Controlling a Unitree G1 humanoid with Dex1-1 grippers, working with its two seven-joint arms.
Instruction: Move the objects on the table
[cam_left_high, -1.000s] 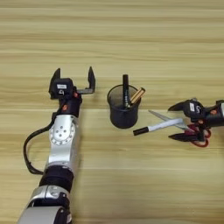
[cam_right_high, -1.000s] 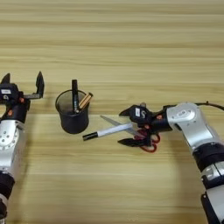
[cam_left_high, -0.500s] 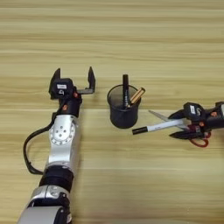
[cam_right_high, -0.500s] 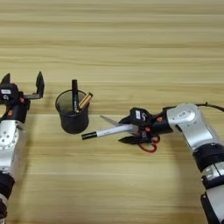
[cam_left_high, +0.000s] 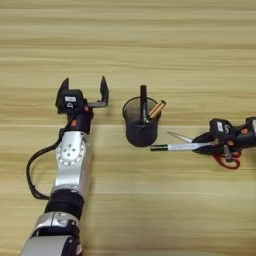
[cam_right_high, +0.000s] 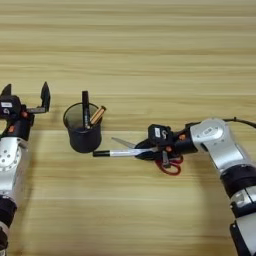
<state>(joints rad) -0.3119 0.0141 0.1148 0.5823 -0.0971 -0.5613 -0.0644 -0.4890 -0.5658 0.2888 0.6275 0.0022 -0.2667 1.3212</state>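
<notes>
Where the counter (cam_left_high: 150, 40) shows its long grain stripes, a black mesh cup (cam_right_high: 82, 134) is seen standing upright a little left of the middle. Two pens are held in it: a black pen (cam_right_high: 85, 107) standing nearly straight and a gold pen (cam_right_high: 97, 115) leaning to the right over the rim. Just beside the cup, to its right, a white marker (cam_right_high: 122, 152) is laid almost level, its black cap pointing at the cup's base and lying very near it; whether the two touch cannot be told. The marker's far end is covered by the right hand (cam_right_high: 150, 150), whose fingers are closed about it. Directly under and behind that hand lie the scissors (cam_right_high: 167, 162), their red handles showing below it and their steel blades pointing left above the marker. The right arm reaches in from the right edge. Well apart, left of the cup, the left hand (cam_left_high: 82, 92) is held with its two fingers spread wide and pointing away, nothing between them.
</notes>
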